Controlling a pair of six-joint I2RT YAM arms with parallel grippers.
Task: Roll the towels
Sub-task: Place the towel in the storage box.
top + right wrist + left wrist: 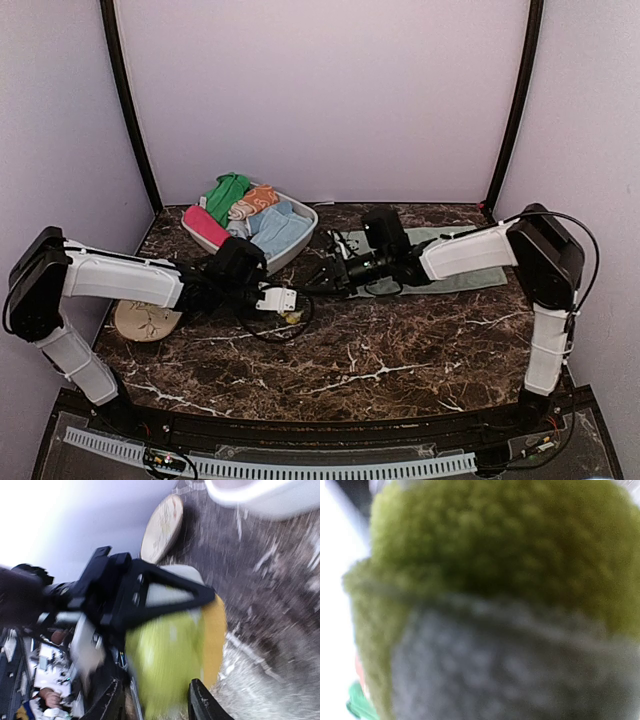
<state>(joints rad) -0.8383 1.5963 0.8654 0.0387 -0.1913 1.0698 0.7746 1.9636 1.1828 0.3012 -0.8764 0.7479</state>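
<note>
1. your surface (400, 370) is dark, white-veined marble.
2. a white tub (308, 213) sits back left.
3. a round plate (145, 320) lies near its left edge.
4. a pale mint towel (470, 280) lies flat, back right.

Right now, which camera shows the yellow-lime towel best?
The right wrist view: the yellow-lime towel shows as a bundle, though blurred. The left wrist view gives only out-of-focus fuzz; the top view, a yellow sliver.
</note>
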